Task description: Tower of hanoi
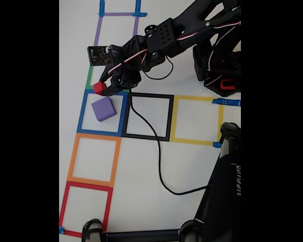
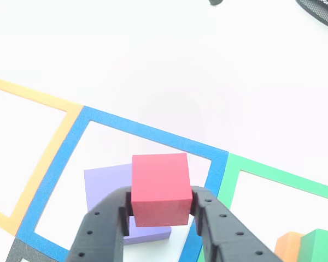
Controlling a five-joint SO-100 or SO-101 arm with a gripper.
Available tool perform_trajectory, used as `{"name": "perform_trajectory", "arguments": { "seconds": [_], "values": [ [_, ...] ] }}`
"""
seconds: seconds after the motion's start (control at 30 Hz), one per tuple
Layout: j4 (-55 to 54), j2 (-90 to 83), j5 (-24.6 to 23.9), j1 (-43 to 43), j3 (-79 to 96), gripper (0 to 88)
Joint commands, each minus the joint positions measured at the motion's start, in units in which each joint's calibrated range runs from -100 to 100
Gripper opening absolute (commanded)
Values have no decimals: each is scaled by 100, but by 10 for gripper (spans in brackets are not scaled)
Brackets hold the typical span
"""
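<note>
My gripper [image 1: 101,88] is shut on the small red cube [image 1: 99,87], holding it over the border between the blue tape square [image 1: 82,113] and the green tape square [image 1: 89,78]. In the other view the black fingers [image 2: 112,218] clamp the red cube [image 2: 159,188] from both sides, with the gripper [image 2: 161,206] at the bottom edge. The larger purple cube [image 1: 103,109] lies inside the blue square, just beyond and below the red one [image 2: 101,183]. An orange cube [image 2: 288,245] and a green cube [image 2: 322,244] sit together in the green square [image 2: 279,174] at the lower right.
A black square [image 1: 150,117], yellow square [image 1: 196,120], orange square [image 1: 93,159] and red square [image 1: 86,206] are taped on the white table. A black cable [image 1: 159,161] runs across the black square. The arm's base [image 1: 219,70] stands at upper right; a black stand [image 1: 222,191] fills the lower right.
</note>
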Motion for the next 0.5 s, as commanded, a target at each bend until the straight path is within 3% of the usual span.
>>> {"name": "perform_trajectory", "arguments": {
  "seconds": [0.0, 0.47],
  "values": [
    [-1209, 366, 36, -154, 213, 41],
    [-3775, 2135, 36, -345, 722, 43]
  ]
}}
